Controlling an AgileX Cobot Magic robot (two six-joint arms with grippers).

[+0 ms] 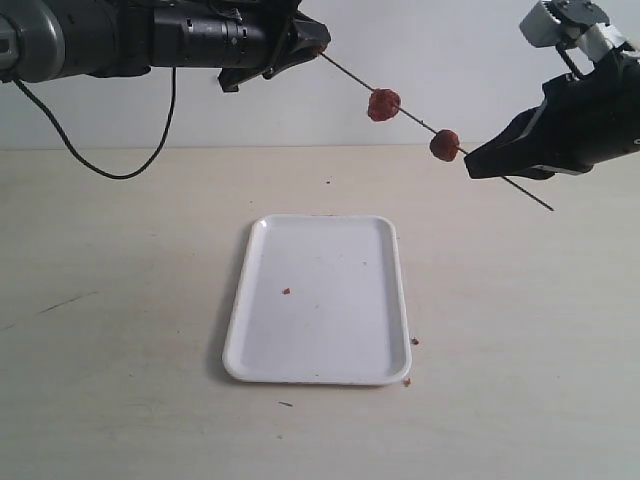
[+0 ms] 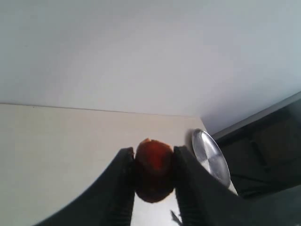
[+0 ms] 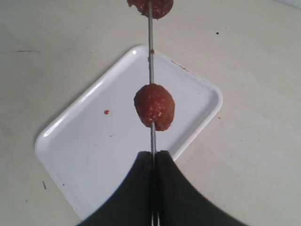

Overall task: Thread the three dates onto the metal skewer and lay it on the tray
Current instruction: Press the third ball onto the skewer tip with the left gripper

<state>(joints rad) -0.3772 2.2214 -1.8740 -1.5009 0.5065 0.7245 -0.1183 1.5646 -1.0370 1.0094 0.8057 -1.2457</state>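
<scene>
The thin metal skewer (image 1: 420, 123) hangs slanted in the air above the far side of the table. Two dates are threaded on it: one (image 1: 384, 104) near the middle, one (image 1: 445, 145) just in front of my right gripper (image 1: 472, 160), which is shut on the skewer (image 3: 151, 66). In the right wrist view the nearer date (image 3: 154, 106) sits just past the fingertips, the other (image 3: 151, 6) is at the frame edge. My left gripper (image 1: 318, 47) at the skewer's upper end is shut on the third date (image 2: 154, 169). The white tray (image 1: 320, 330) lies below.
Tiny reddish crumbs lie on the tray (image 1: 286, 291) and on the table by its near right corner (image 1: 414, 341). A black cable (image 1: 120, 170) droops behind the left arm. A round metal lid (image 2: 211, 157) shows in the left wrist view.
</scene>
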